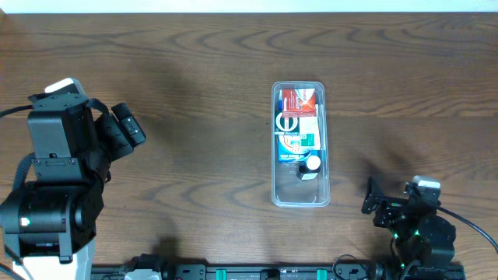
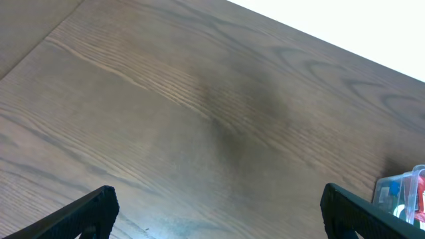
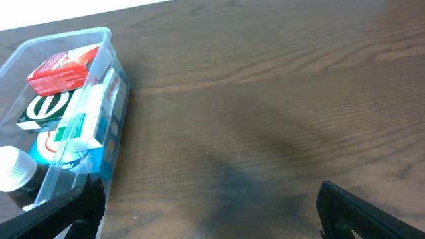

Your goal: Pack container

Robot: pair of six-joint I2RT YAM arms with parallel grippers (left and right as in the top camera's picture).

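We log a long clear plastic rectangular tub (image 1: 300, 194) mid-table, red carton (image 1: 298, 99), green-and-white carton (image 1: 296, 122), white-capped bottle (image 1: 311, 165) inside, dark wood-grain tabletop (image 1: 194, 93), left gripper (image 2: 219, 219) and right gripper (image 3: 212, 219) both spread wide, empty

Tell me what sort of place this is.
Probably a robotics lab bench: a wood-grain table, a left arm and right arm at its edge, and a clear container holding small boxes.
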